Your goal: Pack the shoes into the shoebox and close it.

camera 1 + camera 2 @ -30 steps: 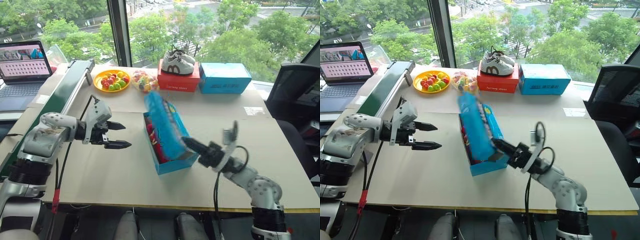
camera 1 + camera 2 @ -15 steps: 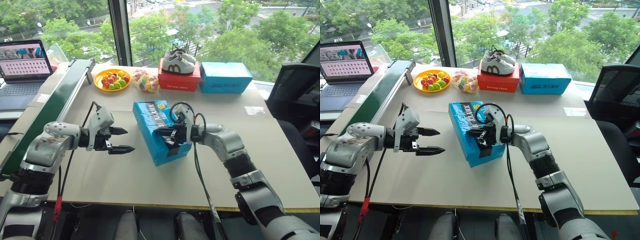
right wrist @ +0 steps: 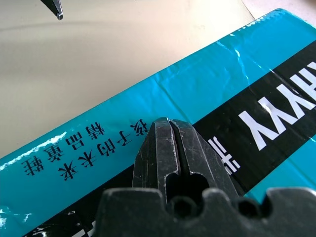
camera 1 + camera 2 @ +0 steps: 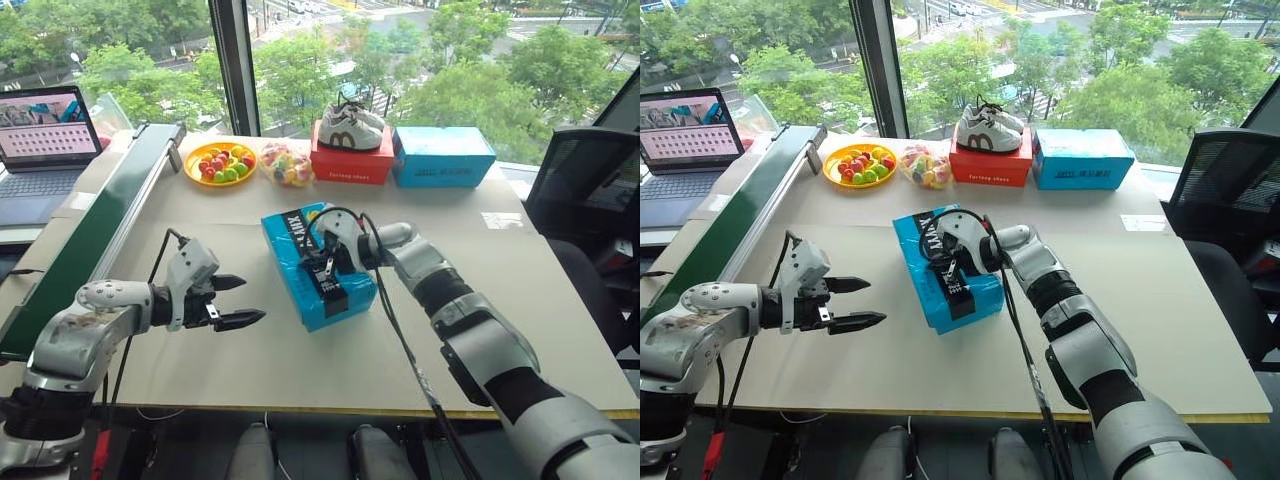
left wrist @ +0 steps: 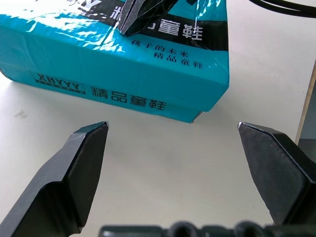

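The blue shoebox (image 4: pixel 290 250) lies in the middle of the table with its lid down flat, white lettering on top. The shoes are hidden from view. My right gripper (image 4: pixel 322 268) is shut, and its tip (image 3: pixel 169 123) rests on the lid's black band; nothing is between its fingers. To the box's left, my left gripper (image 4: pixel 248 300) hovers open and empty, apart from the box. Through its spread fingers, the left wrist view shows the shoebox (image 5: pixel 123 74) side.
At the back stand a red box (image 4: pixel 352 165) with white-and-grey sneakers (image 4: pixel 348 125) on top, another blue box (image 4: pixel 443 155), a yellow plate of coloured balls (image 4: pixel 222 162) and a sweets bag (image 4: pixel 285 163). A green ramp (image 4: pixel 100 230) and laptop (image 4: pixel 40 130) are left, a chair (image 4: pixel 585 190) right.
The lid, upright a second ago, has swung down flat onto the box. My right gripper moved onto the lid top. My left gripper drew back a little.
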You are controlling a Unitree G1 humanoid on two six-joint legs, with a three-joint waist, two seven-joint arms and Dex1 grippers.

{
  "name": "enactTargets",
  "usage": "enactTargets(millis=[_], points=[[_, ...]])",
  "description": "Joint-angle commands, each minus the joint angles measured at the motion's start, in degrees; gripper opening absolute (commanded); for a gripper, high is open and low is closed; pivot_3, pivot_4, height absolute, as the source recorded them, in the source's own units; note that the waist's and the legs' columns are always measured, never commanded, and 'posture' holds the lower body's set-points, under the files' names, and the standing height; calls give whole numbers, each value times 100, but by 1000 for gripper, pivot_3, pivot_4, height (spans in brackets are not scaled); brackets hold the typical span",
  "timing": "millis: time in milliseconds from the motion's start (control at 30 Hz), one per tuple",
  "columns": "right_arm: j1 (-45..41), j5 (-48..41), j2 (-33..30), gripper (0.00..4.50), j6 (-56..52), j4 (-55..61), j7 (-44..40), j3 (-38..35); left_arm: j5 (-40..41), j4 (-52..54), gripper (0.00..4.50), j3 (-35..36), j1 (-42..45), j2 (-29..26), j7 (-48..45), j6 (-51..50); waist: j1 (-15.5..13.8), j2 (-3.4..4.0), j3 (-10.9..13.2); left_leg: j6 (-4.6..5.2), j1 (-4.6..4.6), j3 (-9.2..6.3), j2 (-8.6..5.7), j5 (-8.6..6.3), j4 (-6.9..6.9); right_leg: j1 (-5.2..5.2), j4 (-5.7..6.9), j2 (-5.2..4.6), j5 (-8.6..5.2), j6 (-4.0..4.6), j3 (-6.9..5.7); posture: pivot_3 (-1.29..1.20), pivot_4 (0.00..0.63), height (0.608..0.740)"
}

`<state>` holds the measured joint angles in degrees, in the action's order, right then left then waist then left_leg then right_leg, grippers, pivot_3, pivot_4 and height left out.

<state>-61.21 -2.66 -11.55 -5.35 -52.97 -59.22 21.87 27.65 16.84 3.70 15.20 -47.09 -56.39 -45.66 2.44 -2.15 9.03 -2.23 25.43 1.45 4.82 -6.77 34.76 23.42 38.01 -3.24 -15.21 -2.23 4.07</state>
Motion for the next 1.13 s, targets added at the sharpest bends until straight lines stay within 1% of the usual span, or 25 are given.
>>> enactTargets(millis=[33, 133, 200, 233, 300, 333, 367, 400, 467, 500, 567, 600, 633, 700, 767, 833, 933, 1000, 1067, 1133], points=[[321, 278, -131, 40, -77, 76, 49, -12, 120, 172, 4500, 166, 3, -49, 81, -12, -3, 0, 0, -1, -16, 0, 0, -1, -3, -14, -1, -1, -4, 2, -1, 0, 150, 740], [476, -242, -295, 40, -597, 1017, -12, -566, 90, 87, 4500, 41, 68, 5, 138, 45, -27, 0, 1, -30, -20, 0, 0, -19, -4, -21, -1, -3, -10, 0, -3, 0, 150, 740], [699, -557, -513, 589, -1047, 1976, 39, -948, 42, -42, 4500, 25, 147, 106, 238, 159, -54, 0, 2, -26, -12, 0, -1, -16, -2, -18, -2, -5, -12, -3, -4, 0, 150, 740], [823, -684, -650, 756, -1329, 2458, 40, -1090, 41, -100, 4500, 35, 176, 143, 246, 221, -70, 1, 2, -24, -4, 0, -1, -15, -3, -15, -3, -5, -12, -4, -4, 0, 150, 740], [1171, -891, -1084, 1453, -1899, 3542, -58, -1289, -2, -203, 4500, 91, 208, 231, 245, 525, -91, 2, 3, -4, 19, 1, -2, -3, -2, 8, -3, -5, -13, -6, -3, 0, 150, 740], [1319, -965, -1269, 1708, -2115, 3965, -87, -1359, -39, -253, 4500, 117, 219, 269, 246, 695, -108, 2, 3, -3, 36, 1, -2, -2, -3, 25, -2, -5, -13, -5, -3, 0, 150, 740], [1514, -1074, -1508, 2124, -2349, 4410, -80, -1515, -154, -333, 4500, 82, 215, 285, 268, 888, -128, 3, 3, -2, 64, 2, -2, -1, -2, 61, 4, -4, -12, -5, -1, 0, 150, 740], [1715, -1133, -1741, 2428, -2497, 4759, -53, -1652, -379, -438, 4500, -6, 195, 292, 335, 1178, -151, 3, 3, -1, 83, 1, -2, 0, 0, 78, 7, -3, -11, -5, -2, 0, 150, 740], [2067, -1093, -2117, 3120, -2637, 5169, 97, -1836, -786, -697, 4500, -91, 194, 396, 645, 1667, -177, 2, 3, -2, 86, 0, -2, -1, 0, 78, 4, -2, -11, -5, -3, 0, 150, 740], [2235, -1070, -2256, 3480, -2672, 5260, 254, -1998, -866, -835, 4500, -13, 222, 536, 855, 1837, -182, 2, 3, -2, 85, 2, -3, -1, -1, 77, 1, -3, -12, -5, -2, 0, 150, 740], [2570, -1100, -2433, 4205, -2705, 5334, 548, -2391, -800, -991, 4500, 206, 236, 812, 1099, 1991, -183, 2, 4, -2, 85, 5, -4, -1, 5, 74, -2, -6, -11, -6, -1, 0, 150, 740], [2758, -1060, -2508, 4449, -2635, 5328, 699, -2550, -795, -1038, 4500, 288, 188, 916, 1179, 2110, -183, 1, 4, -2, 85, 6, -4, -1, 10, 73, -4, -6, -9, -10, 0, 0, 150, 740], [2948, -991, -2561, 4449, -2495, 5307, 844, -2668, -823, -1085, 4500, 355, 108, 1008, 1260, 2264, -181, 0, 4, -2, 85, 7, -5, -1, 15, 70, -4, -7, -7, -12, 0, 0, 150, 740], [3445, -1026, -2297, 4449, -2231, 5137, 1549, -3281, -943, -1268, 4500, 451, -315, 1200, 1398, 2685, -165, -1, 3, -2, 85, 7, -4, -1, 17, 68, -6, -6, -6, -14, 2, 0, 150, 740], [3943, -909, -2114, 4449, -1891, 5148, 1990, -3474, -1055, -1354, 4500, 479, -649, 1372, 1554, 2992, -148, 1, 1, -2, 74, 9, -4, -1, 7, 64, -8, -7, -7, -12, 6, 0, 150, 740], [4501, -887, -1753, 4449, -1604, 5241, 2450, -3661, -1204, -1475, 4500, 481, -966, 1680, 1858, 3362, -154, 1, 1, -2, 75, 10, -4, -1, 0, 69, -6, -7, -7, -12, 8, 0, 150, 740], [5287, -640, -1197, 4449, -916, 5300, 3069, -3617, -1722, -1849, 4500, 419, -1300, 2191, 2572, 4248, -164, 1, 1, -1, 75, 9, -5, -1, 4, 67, -4, -7, -7, -12, 8, 0, 150, 740], [5721, -524, -771, 4449, -435, 5258, 3424, -3553, -1943, -1972, 4500, 313, -1503, 2493, 2862, 4574, -165, 2, 0, -2, 74, 9, -6, 0, 10, 63, -6, -8, -5, -16, 8, 0, 150, 740], [5930, -398, -528, 4449, -104, 5175, 3692, -3508, -2016, -2045, 4500, 291, -1592, 2724, 3056, 4751, -158, 5, -1, -4, 72, 9, -7, -1, 13, 61, -7, -10, -4, -23, 9, 0, 150, 740], [6047, -204, -444, 4449, 145, 5074, 3880, -3385, -2109, -2076, 4500, 209, -1612, 2841, 3161, 4734, -151, 4, -1, -9, 71, 12, -8, -3, 15, 62, -9, -14, -7, -45, 10, 0, 150, 740]])
